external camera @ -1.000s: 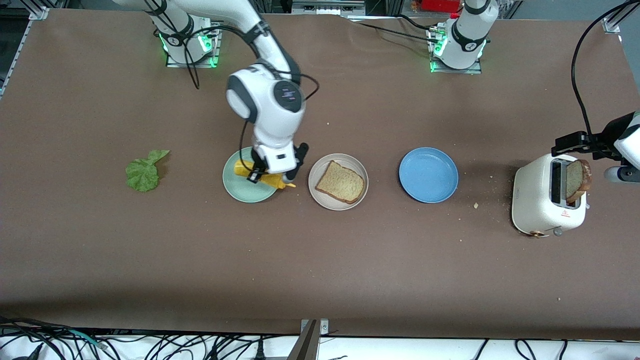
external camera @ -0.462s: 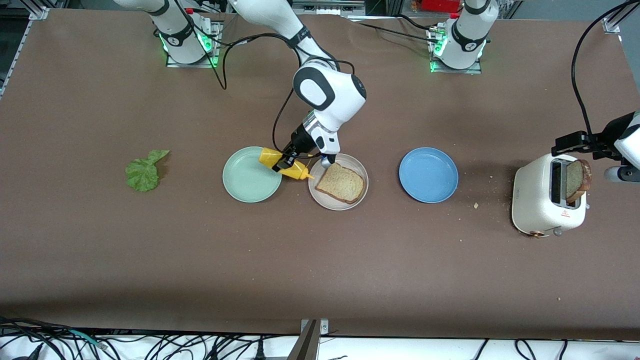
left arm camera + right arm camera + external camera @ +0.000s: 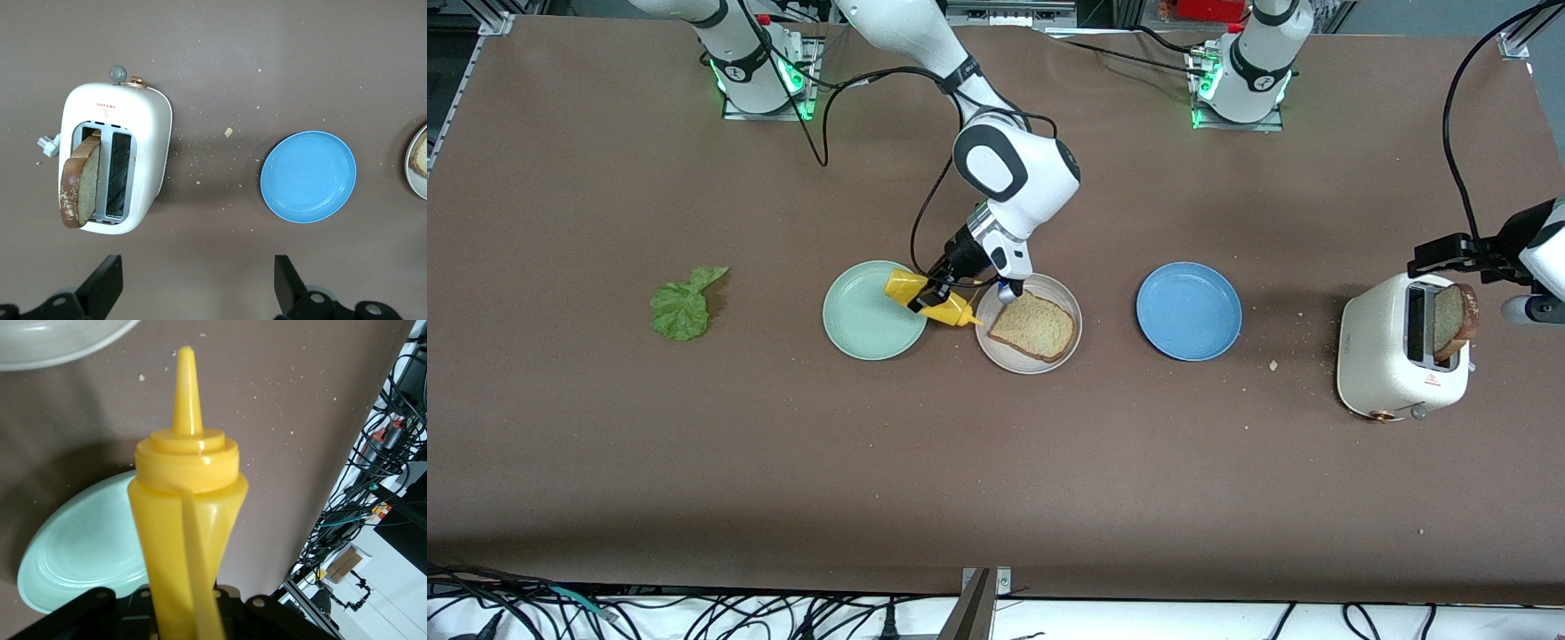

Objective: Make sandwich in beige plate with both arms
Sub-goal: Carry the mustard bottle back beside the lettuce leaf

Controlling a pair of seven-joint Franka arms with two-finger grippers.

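Two plate rims, btl [image 3: 929,300] between.

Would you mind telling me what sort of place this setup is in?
Most likely a robotics lab, staged as a kitchen: two arms bolted to a brown table, loose cables along its edge, and a toaster beside coloured plates.

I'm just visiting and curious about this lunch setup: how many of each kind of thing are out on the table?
Plates: 3, mint-green plate, beige plate, blue plate
Bread slices: 2, one on the beige plate, one in the toaster
Lettuce leaf: 1
Yellow squeeze bottle: 1
Toaster: 1
Total: 8
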